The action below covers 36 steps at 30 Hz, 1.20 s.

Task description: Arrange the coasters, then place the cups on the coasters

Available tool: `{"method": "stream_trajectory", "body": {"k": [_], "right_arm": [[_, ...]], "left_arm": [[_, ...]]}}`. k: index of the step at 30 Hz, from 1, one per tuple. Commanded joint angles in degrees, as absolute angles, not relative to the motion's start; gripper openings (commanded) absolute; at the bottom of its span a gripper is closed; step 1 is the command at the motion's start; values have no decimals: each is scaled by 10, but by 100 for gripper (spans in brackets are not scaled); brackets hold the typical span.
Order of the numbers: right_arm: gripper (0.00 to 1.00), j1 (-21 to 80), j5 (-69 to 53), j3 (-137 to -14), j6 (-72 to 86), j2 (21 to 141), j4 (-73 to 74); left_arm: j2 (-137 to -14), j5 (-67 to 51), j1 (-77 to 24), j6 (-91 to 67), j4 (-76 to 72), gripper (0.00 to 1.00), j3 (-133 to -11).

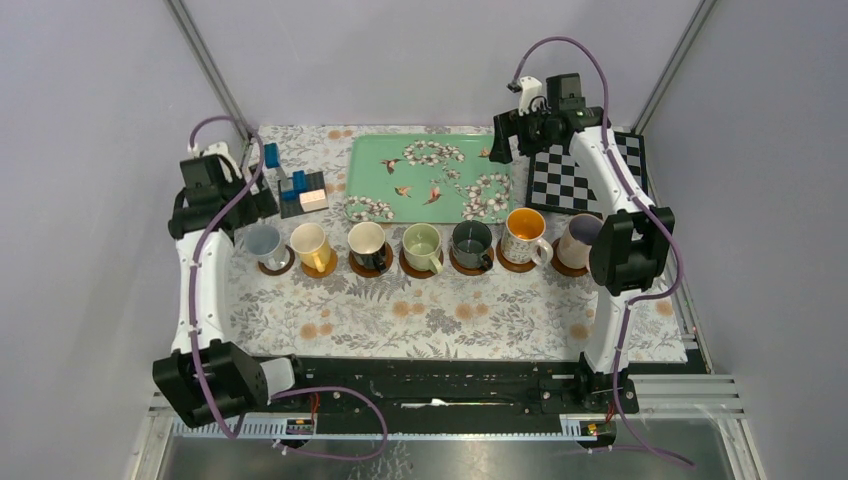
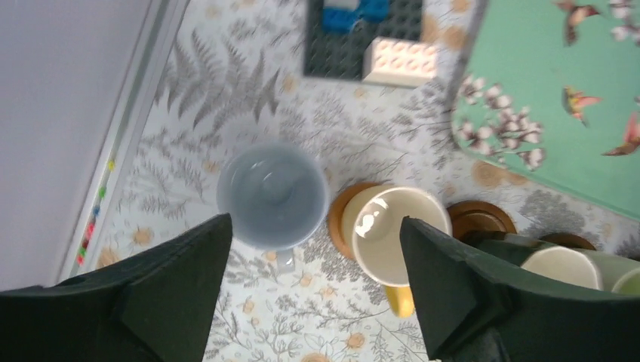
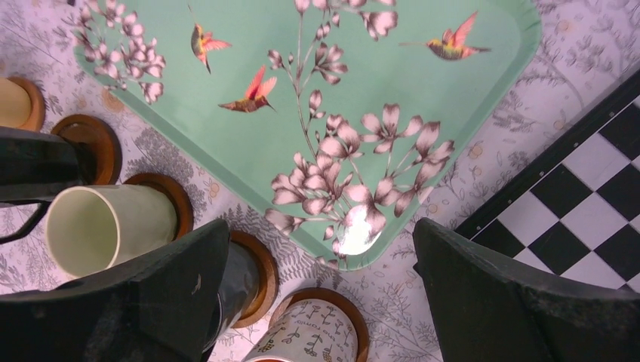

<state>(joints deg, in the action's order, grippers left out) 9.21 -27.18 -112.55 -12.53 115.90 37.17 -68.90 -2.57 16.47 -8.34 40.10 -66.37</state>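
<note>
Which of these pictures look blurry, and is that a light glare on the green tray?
Right wrist: yes, a white glare patch sits on the green tray by its rounded corner, and the dark fingers up close look soft. Left wrist: the whole view is slightly blurred, with a small highlight inside the yellow mug. Top external: sharp, evenly lit, only faint shadows.

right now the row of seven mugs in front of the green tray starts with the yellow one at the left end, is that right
Not quite: the pale blue mug stands at the left end, and the yellow mug is second, beside it. The top external view shows this. The rest holds: seven mugs in a row in front of the green tray.
</note>
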Motion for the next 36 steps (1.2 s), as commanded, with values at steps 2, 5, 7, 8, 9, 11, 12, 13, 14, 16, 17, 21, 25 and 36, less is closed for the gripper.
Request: {"method": "stream_trajectory", "body": {"k": [2, 5, 7, 8, 9, 11, 12, 13, 14, 16, 17, 21, 25, 36], "right_arm": [[98, 91, -281, -1202, -126, 1147, 400], [98, 91, -261, -1259, -141, 1180, 446], [98, 91, -246, -1294, -151, 1207, 477], [98, 91, -238, -1307, -154, 1217, 495], [98, 91, -230, -1320, -159, 1225, 506], [98, 90, -214, -1335, -161, 1234, 521], [98, 89, -209, -1335, -159, 1234, 522], [98, 87, -205, -1330, -150, 1232, 518], [98, 84, -202, -1324, -142, 1228, 514], [98, 75, -204, -1313, -129, 1222, 505], [98, 67, -208, -1311, -124, 1220, 503], [98, 42, -224, -1303, -113, 1218, 498], [98, 18, -243, -1265, -110, 1203, 470], [98, -18, -278, -997, -128, 1051, 310]], "left_arm": [[-750, -89, 107, -7, 411, 97, -797], [-834, -102, 43, 59, 428, 95, -915], [-903, -90, 5, 82, 448, 94, -985], [-937, -81, -19, 88, 457, 93, -1021], [-971, -77, -34, 94, 468, 93, -1055], [-1041, -75, -52, 94, 495, 94, -1128], [-1073, -75, -57, 88, 508, 95, -1163], [-1116, -79, -61, 79, 519, 97, -1198], [-1147, -85, -63, 68, 525, 99, -1231], [-1197, -105, -66, 43, 531, 99, -1283], [-1216, -110, -71, 38, 531, 99, -1304], [-1256, -104, -86, 36, 532, 99, -1319], [-1252, -111, -86, 15, 529, 99, -1282], [-1187, -71, -74, 2, 505, 99, -1212]]}}
